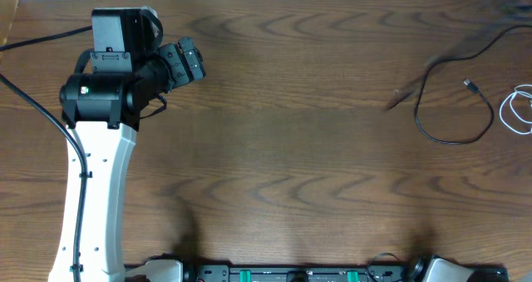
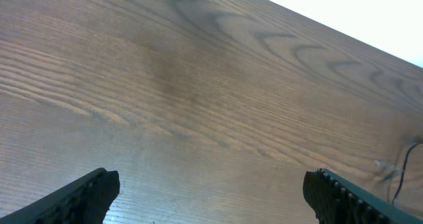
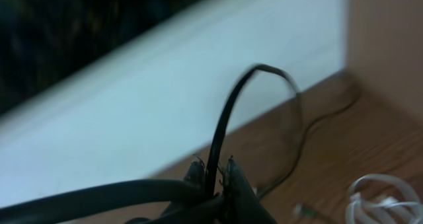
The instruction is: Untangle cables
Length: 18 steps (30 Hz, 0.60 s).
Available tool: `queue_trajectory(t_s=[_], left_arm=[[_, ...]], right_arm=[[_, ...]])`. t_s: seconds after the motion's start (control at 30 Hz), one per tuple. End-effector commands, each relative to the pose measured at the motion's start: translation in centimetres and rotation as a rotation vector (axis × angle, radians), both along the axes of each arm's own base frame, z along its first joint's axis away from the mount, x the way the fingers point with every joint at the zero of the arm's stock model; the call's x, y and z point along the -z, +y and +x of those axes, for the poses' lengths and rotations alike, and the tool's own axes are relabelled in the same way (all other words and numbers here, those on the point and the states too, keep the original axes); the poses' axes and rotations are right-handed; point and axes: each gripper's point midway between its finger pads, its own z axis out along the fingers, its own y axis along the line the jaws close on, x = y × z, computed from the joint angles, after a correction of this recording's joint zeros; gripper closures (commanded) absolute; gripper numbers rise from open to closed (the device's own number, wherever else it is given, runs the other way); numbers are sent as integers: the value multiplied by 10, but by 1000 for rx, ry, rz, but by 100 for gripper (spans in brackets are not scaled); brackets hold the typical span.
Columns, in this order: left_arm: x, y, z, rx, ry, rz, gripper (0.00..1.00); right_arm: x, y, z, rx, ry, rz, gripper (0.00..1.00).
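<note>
Black cable (image 1: 453,142) near right table (image 1: 316,157) edge

White cable (image 1: 503,109) partly off-frame

Long cable (image 1: 416,111) loops on the table (image 1: 291,149), over on the right side. Short cable (image 1: 503,111) lies just right of it, at the edge.

The wooden table (image 1: 291,149) bears a black cable (image 1: 453,141) and a white cable (image 1: 505,116).
</note>
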Motion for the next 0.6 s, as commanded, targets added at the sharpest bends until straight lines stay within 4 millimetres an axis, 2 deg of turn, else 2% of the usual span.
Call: queue_trajectory(t_s=[0.0, 0.03, 0.17, 0.27, 0.33, 0.43, 0.57], left_arm=[[-1, 3, 1, 2, -4, 18, 5], [-1, 3, 1, 2, -4, 18, 5], [-1, 3, 1, 2, -4, 18, 5], [-1, 3, 1, 2, -4, 18, 5], [-1, 3, 1, 2, -4, 18, 5], [-1, 3, 1, 2, -4, 18, 5], [-1, 3, 1, 2, -4, 18, 5]], right_arm=[[-48, -17, -46, 71, -145, 0, 99], [-59, -29, -62, 121, -182, -12, 99], [-78, -62, -95, 249, -250, -32, 99], [-75, -92, -110, 347, -243, -41, 99], [-65, -115, -114, 404, -218, -28, 99], [-39, -154, -113, 464, -154, 3, 99], [8, -203, -92, 485, -58, 55, 99]])
